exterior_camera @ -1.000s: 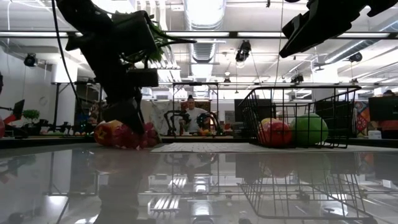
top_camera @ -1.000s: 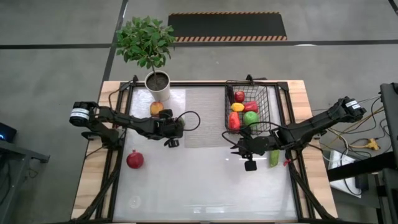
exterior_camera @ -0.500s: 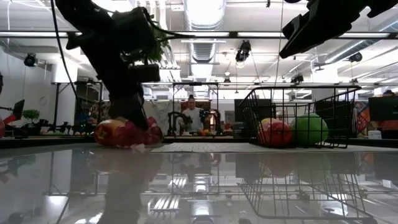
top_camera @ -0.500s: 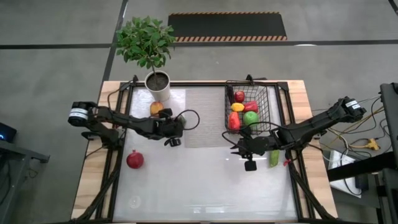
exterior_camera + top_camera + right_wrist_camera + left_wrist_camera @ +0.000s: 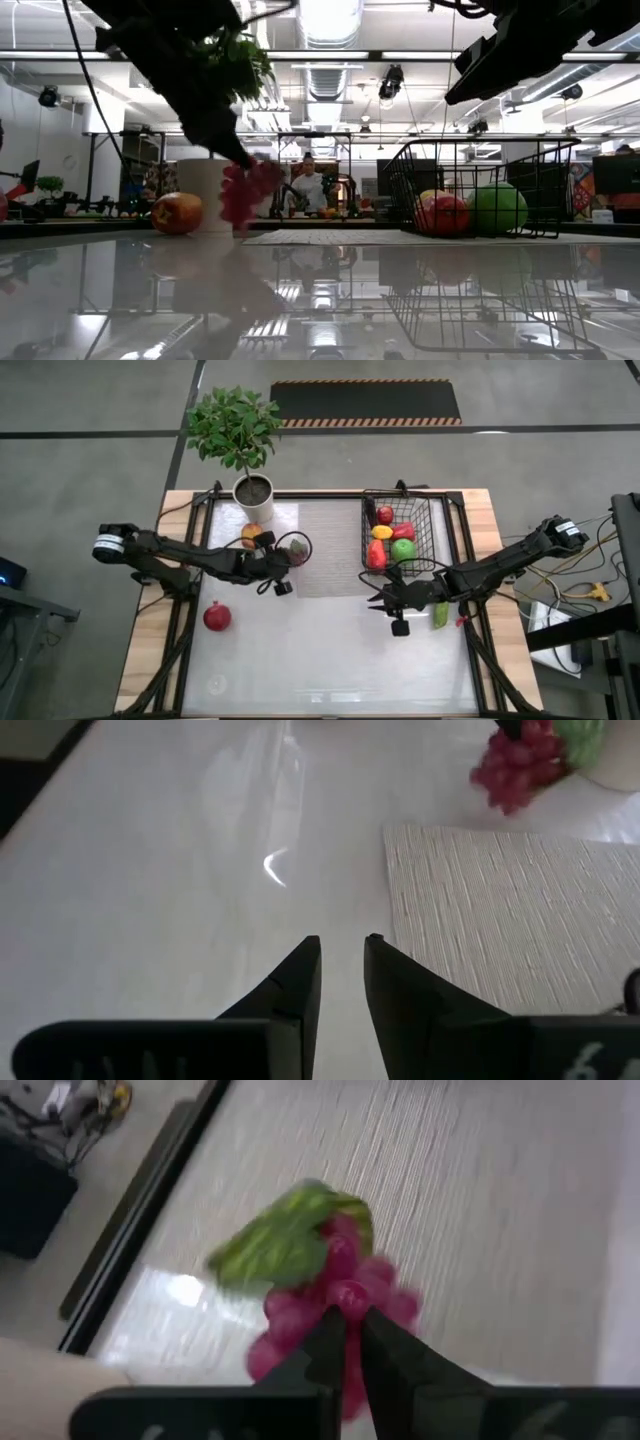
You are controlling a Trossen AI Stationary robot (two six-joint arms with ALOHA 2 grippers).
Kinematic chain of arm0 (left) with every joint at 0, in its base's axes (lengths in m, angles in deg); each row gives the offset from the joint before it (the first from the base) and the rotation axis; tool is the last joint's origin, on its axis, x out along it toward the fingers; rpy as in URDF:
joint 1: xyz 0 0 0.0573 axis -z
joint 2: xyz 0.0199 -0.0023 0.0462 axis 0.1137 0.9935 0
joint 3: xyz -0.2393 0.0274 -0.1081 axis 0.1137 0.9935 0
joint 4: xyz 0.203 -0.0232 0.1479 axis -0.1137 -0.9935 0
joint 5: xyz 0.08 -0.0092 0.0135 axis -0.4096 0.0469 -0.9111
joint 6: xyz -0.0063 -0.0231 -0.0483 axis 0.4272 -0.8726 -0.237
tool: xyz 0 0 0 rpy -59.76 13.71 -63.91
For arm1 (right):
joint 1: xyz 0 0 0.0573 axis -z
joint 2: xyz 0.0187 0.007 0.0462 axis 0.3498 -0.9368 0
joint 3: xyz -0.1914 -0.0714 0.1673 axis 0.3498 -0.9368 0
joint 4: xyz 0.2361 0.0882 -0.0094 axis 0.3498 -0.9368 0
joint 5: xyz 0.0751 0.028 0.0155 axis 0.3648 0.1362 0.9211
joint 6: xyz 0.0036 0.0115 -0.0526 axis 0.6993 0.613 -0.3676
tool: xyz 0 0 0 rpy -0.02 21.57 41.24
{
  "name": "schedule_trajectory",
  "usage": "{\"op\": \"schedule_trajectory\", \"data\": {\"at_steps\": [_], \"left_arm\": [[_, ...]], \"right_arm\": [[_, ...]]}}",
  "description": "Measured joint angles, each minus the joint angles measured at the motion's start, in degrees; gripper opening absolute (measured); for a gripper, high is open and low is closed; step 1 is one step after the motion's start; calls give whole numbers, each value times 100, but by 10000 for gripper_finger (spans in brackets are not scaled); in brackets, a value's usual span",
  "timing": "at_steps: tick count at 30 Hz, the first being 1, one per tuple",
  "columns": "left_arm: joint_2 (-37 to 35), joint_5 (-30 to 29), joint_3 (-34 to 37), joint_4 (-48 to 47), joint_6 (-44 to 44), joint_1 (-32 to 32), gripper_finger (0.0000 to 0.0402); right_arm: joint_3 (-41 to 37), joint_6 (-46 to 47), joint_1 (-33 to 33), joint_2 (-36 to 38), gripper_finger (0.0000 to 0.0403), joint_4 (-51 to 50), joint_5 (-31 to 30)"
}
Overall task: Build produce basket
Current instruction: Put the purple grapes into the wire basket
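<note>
A bunch of purple-red toy grapes (image 5: 245, 192) with a green leaf (image 5: 285, 1240) hangs in the air left of the woven placemat (image 5: 325, 545), and my left gripper (image 5: 350, 1320) is shut on it. The black wire basket (image 5: 398, 532) at the far right holds a red apple, a yellow lemon, a green apple (image 5: 403, 548) and a red pepper. An orange fruit (image 5: 250, 535) and a pomegranate (image 5: 217, 617) lie on the table. My right gripper (image 5: 342, 955) hovers just in front of the basket, its fingers a little apart with nothing between them. A green cucumber (image 5: 441, 613) lies beside it. My left gripper pinches the grape bunch between its two fingertips, on the berries just below the leaf (image 5: 345, 1295). The fingers slant down from the table's left side. The bunch hangs below the fingertips (image 5: 238, 158), lifted clear of the table.
A white pot (image 5: 256, 500) with a leafy plant stands at the far left, just behind the orange fruit. Bare glossy tabletop (image 5: 320, 650) fills the near half. A person sits in the room far behind the table (image 5: 308, 185).
My left gripper has shut on the grapes and risen, drifting slightly toward the placemat. The bunch, which lay on the table beside the orange fruit, now hangs clear of the table. The orange fruit has stayed in place.
</note>
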Motion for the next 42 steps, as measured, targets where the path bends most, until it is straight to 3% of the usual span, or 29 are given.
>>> {"op": "schedule_trajectory", "data": {"at_steps": [9, 13, 20, 23, 28, 38, 42], "left_arm": [[-310, 4, 13, 1301, 339, 465, 9], [-304, 17, 19, 1900, 573, 650, 9], [-249, 34, 72, 2622, 764, 897, 10], [-212, 44, 127, 3042, 861, 959, 10], [-207, 43, 219, 3405, 952, 1006, 10], [-207, 45, 227, 3426, 954, 1011, 10], [-207, 49, 227, 3426, 954, 1013, 10]], "right_arm": [[-261, -249, 6, -2, 89, 1501, -22], [-261, -392, 21, -2, 132, 1826, -75], [-261, -89, 155, -9, 228, 2333, -1326], [-261, 44, 305, -114, 252, 2655, -1375], [-166, -6, 475, -429, 258, 3045, -1349], [473, -76, 869, -1167, 229, 3082, -1316], [685, -16, 1031, -1396, 224, 3080, -1005]]}}
